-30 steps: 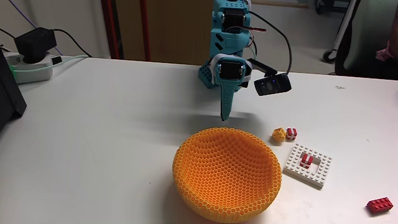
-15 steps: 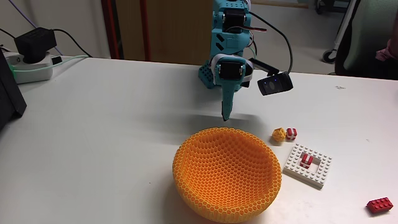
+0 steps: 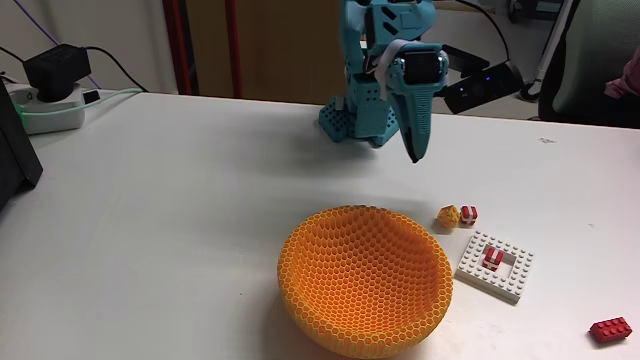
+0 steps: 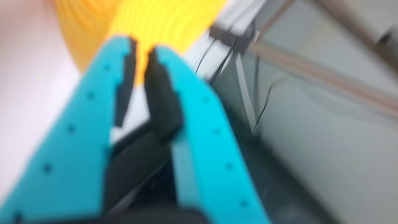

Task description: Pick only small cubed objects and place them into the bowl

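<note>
The orange-yellow mesh bowl (image 3: pixel 365 280) stands at the front of the white table (image 3: pixel 180 200). To its right lie a yellow-orange cube (image 3: pixel 449 215) and a red-and-white cube (image 3: pixel 468 214), touching each other. Another red-and-white cube (image 3: pixel 492 258) sits inside the white studded frame plate (image 3: pixel 505 280). My teal gripper (image 3: pixel 415 156) hangs in the air behind the bowl, tip pointing down, above and to the left of the cubes. It looks shut and holds nothing. The blurred wrist view shows the gripper (image 4: pixel 142 53) with a narrow slit between its fingers, and the bowl (image 4: pixel 168 15) beyond.
A dark red brick (image 3: pixel 610 329) lies at the front right corner. A power strip with a black adapter (image 3: pixel 52 85) and cables sits at the back left. A dark box edge (image 3: pixel 15 150) is at the far left. The arm's base (image 3: pixel 355 120) stands at the back.
The arm has lifted and swung to the right. The gripper tip rose from close to the table behind the bowl to a higher spot nearer the cubes' side.
</note>
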Robot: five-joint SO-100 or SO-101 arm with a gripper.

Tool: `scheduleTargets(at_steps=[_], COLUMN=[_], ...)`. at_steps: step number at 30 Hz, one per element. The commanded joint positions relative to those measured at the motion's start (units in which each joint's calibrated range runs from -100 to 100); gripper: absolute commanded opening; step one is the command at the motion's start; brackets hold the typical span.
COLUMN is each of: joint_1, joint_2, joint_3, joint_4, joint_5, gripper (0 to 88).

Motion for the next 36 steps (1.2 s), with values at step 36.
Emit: scheduleTargets(at_steps=[36], joint_1=[-16.94], joint_2=[47.52], joint_3=[-3.67], joint_4=[-16.70], joint_5=[1.66], gripper=[20.5])
